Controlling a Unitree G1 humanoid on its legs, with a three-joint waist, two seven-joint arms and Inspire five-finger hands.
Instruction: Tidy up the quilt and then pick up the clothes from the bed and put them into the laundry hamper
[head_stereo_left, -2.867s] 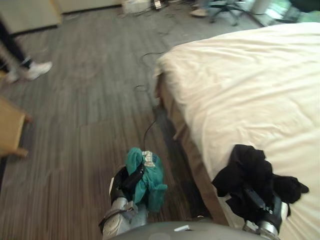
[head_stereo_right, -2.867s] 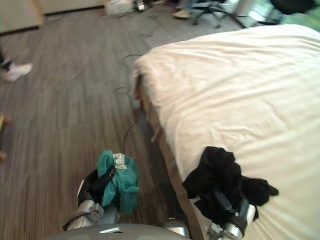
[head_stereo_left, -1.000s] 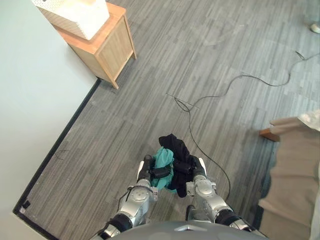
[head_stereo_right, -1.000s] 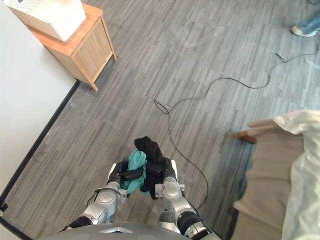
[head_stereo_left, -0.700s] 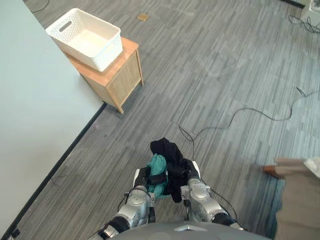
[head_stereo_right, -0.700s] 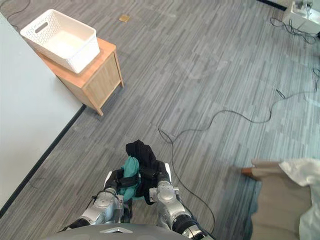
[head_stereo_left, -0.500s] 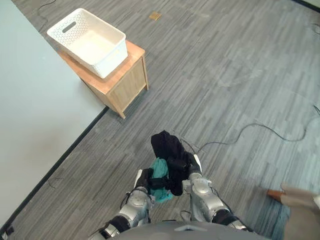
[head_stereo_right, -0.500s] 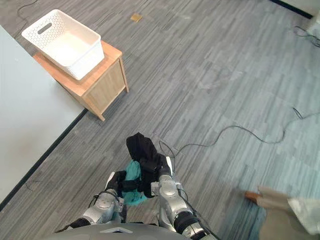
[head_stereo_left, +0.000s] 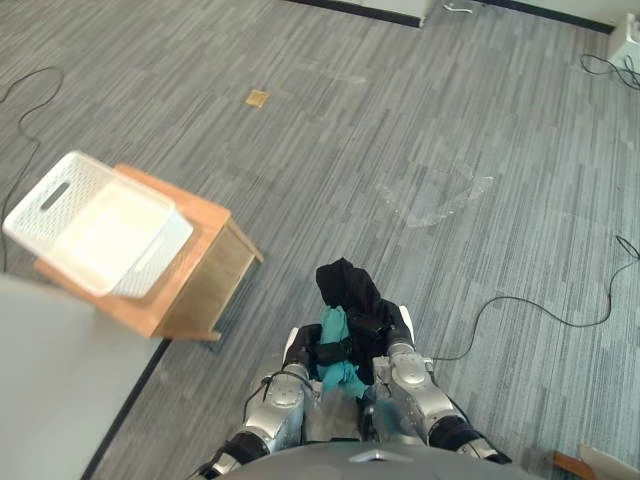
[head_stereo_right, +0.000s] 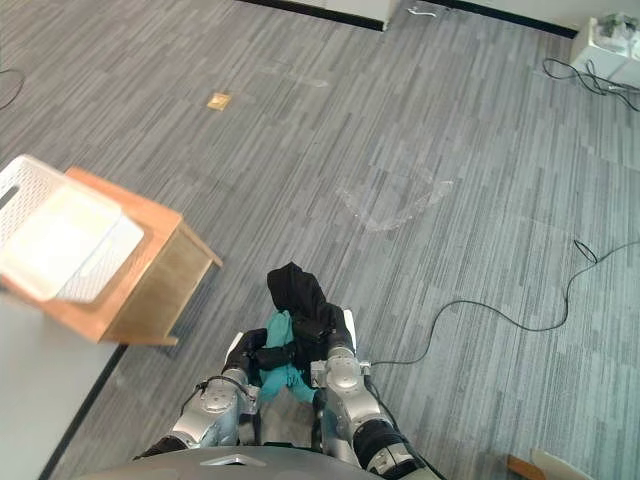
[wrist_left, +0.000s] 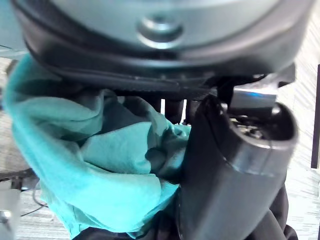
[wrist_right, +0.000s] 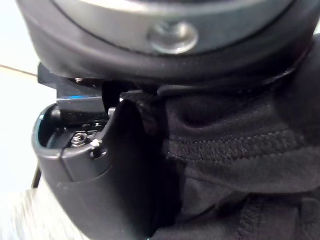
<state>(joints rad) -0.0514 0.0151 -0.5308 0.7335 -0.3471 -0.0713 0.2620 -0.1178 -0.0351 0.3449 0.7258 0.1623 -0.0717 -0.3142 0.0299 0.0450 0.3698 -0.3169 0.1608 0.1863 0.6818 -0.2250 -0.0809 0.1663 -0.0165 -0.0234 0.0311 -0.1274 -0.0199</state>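
My left hand (head_stereo_left: 303, 351) is shut on a bunched teal garment (head_stereo_left: 335, 352), which also shows close up as teal cloth (wrist_left: 95, 165) in the left wrist view. My right hand (head_stereo_left: 392, 338) is shut on a black garment (head_stereo_left: 347, 289) that stands up above the teal one; its seamed black fabric (wrist_right: 235, 150) shows in the right wrist view. Both hands are held close together low in front of me, above grey plank floor. A white perforated laundry hamper (head_stereo_left: 95, 222) sits on a small wooden cabinet (head_stereo_left: 190, 275) to my left front, well apart from the hands.
A pale wall (head_stereo_left: 50, 390) with a dark skirting runs along the left below the cabinet. A black cable (head_stereo_left: 540, 310) curls on the floor at right. A bit of clear film (head_stereo_left: 432, 192) and a small tan scrap (head_stereo_left: 257, 97) lie farther ahead.
The camera has swung from the bed to the floor and on toward the cabinet, so the hamper now lies at left. Both hands keep their garments, now held together.
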